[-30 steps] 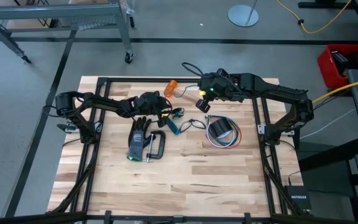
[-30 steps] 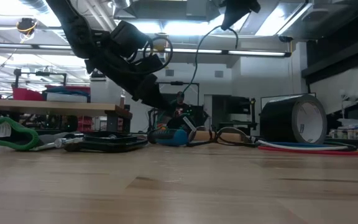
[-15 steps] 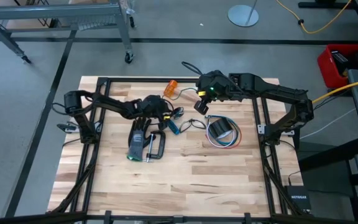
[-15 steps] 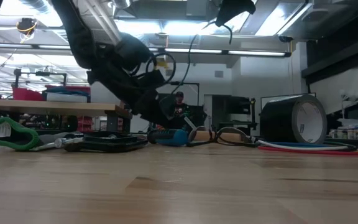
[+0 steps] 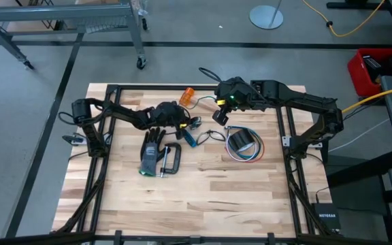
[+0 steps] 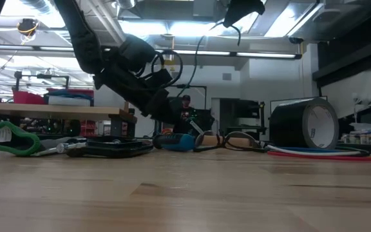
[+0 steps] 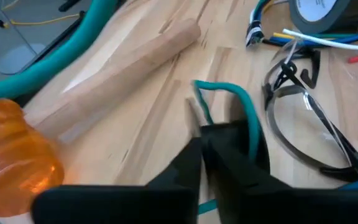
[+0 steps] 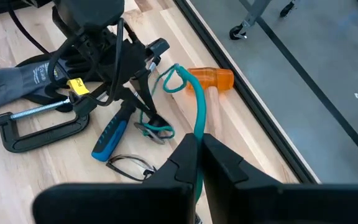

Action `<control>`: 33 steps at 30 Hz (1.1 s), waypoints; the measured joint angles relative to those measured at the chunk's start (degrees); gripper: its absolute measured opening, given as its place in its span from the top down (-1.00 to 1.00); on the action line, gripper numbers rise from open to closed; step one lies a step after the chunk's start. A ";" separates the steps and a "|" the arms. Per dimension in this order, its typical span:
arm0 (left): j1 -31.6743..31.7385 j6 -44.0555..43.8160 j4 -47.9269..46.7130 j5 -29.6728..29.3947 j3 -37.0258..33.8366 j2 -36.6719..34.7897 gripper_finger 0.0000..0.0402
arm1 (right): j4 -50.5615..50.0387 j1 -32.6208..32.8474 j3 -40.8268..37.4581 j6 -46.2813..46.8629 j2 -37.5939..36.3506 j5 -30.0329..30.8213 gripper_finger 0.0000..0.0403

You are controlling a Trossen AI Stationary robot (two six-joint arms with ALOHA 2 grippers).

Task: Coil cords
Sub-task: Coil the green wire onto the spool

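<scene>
A teal-green cord (image 8: 197, 106) runs from my right gripper (image 8: 197, 140), which is shut on it high above the table, down to a loop (image 8: 174, 78) beside the orange hammer head (image 8: 213, 78). Its small coils (image 8: 157, 129) lie on the table by the blue-handled screwdriver (image 8: 110, 137). My left gripper (image 7: 202, 127) is low over those coils, shut on the cord (image 7: 247, 112). In the high view the left gripper (image 5: 184, 123) is left of the right gripper (image 5: 220, 116). A bundle of red, white and blue wires (image 5: 247, 154) lies around a tape roll (image 5: 240, 139). My left gripper pinches a strand of the teal cord (image 7: 207, 115) between its two fingertips, close to the small coils. Another strand arches over one finger (image 7: 248, 124). The fingers slant down from the table's left. The coils below rest on the table. My right gripper pinches the teal cord (image 8: 198, 132) between its two fingers, slanting down from the table's right. The held part is lifted clear of the table. From there the cord curves down, not taut, to the loop by the hammer head.
The hammer's wooden handle (image 7: 135, 56) lies by the far edge. Safety glasses (image 7: 303, 118) lie right of the screwdriver. A C-clamp (image 8: 42, 130) and a grey glove (image 5: 150, 153) lie to the left. Bare wood fills the near half of the table (image 5: 203, 197).
My left gripper has sunk toward the table by the screwdriver and has shut on the teal cord. My right gripper has kept its place, still shut on the cord.
</scene>
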 joint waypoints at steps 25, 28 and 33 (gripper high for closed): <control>0.26 -2.61 2.18 -0.03 0.07 -2.17 1.00 | 7.01 0.00 0.00 -2.62 -8.78 0.01 0.91; 0.26 -2.85 4.31 -0.08 0.09 -3.33 1.00 | 7.57 0.00 0.00 -2.61 -10.76 -0.84 0.91; -0.15 -3.00 8.53 -0.02 0.09 -6.89 1.00 | 7.32 0.00 0.02 -2.66 -13.11 -1.36 0.91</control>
